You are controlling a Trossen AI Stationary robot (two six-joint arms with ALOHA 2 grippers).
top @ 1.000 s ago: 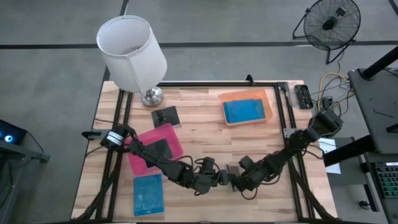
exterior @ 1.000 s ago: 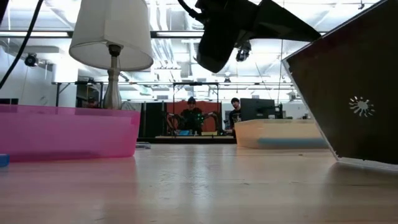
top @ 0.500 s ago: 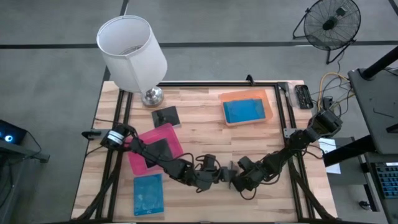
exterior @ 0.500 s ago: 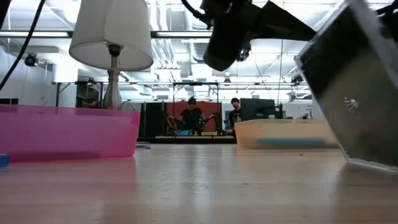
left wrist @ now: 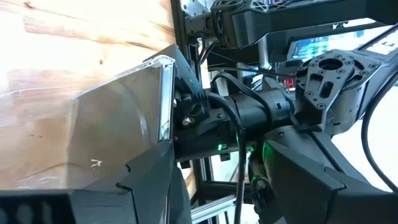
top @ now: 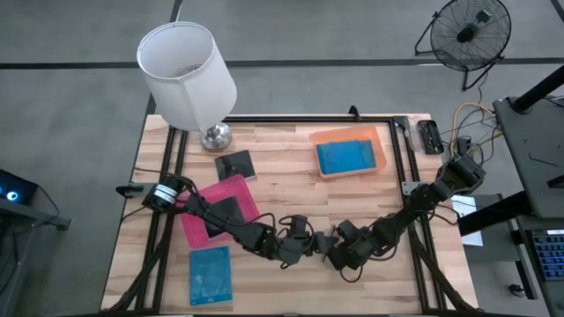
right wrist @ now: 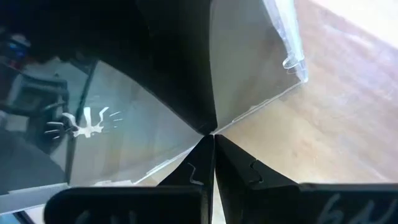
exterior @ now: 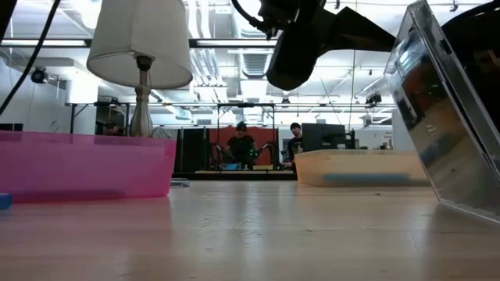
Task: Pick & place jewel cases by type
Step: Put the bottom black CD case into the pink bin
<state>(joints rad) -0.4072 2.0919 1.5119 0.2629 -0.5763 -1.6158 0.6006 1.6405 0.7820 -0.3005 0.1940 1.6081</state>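
Observation:
A dark grey jewel case (exterior: 449, 133) stands steeply tilted between my two grippers near the table's near edge, middle. My left gripper (top: 308, 247) and right gripper (top: 331, 250) face each other, the right one shut, the left one open. A blue case (top: 210, 275) lies flat on the table at near left. Another dark case (top: 235, 165) lies flat by the lamp. A third dark case (top: 226, 211) lies in the pink tray (top: 198, 231). The orange tray (top: 381, 145) holds a blue case (top: 344, 157). My left gripper (left wrist: 118, 180) is open beside the dark case, coming level from the table's left. The case stands tilted; whether it clears the table I cannot tell. My right gripper (right wrist: 212, 146) pinches the case's edge (right wrist: 214, 127) between its two fingers (right wrist: 239, 168), coming from the table's right.
A lamp (top: 188, 75) stands at the far left of the table. A black frame rail (top: 308, 119) runs along the far edge. People sit in the room behind (exterior: 242, 144). Bare wood lies between the two trays.
The dark case has turned in the low view from showing its broad face to standing steeper and nearly edge-on. The left gripper has moved a little, and the arms are about as far apart as before.

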